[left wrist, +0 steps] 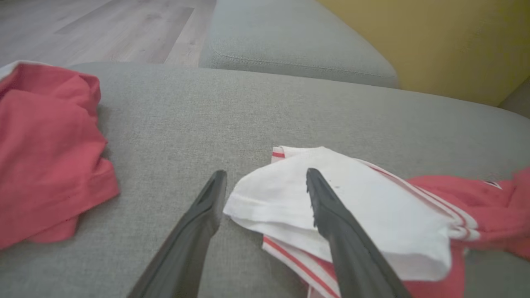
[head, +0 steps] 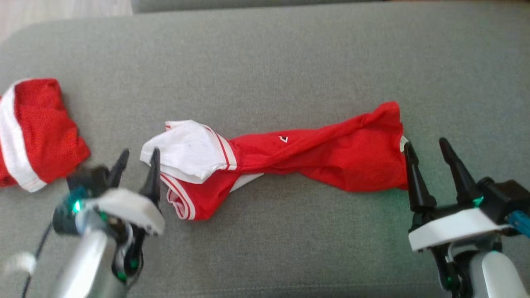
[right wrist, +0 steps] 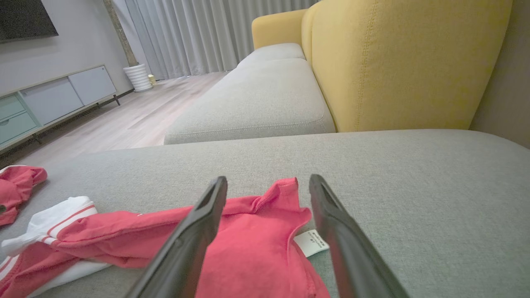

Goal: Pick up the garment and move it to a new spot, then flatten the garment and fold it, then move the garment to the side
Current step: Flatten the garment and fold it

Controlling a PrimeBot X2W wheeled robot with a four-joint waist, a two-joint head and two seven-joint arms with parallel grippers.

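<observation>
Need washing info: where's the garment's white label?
Right wrist view: the label pokes from the red garment onto the grey cushion, between the fingers of the right gripper.

The garment (head: pixel 331 155) is bright red, with one white end bordered by thin red and white stripes, and a small white mark on the red part. Its label (right wrist: pixel 311 243) is white. A second garment (head: pixel 41 132) at the left edge of the sofa seat (head: pixel 290 62) is red with a wide white band. The sofa seat is plain grey, the backrest (right wrist: pixel 405 62) mustard yellow, the floor (right wrist: pixel 136 120) pale wood. The left gripper (head: pixel 140 151) and the right gripper (head: pixel 425 142) have black fingers and white bodies.
</observation>
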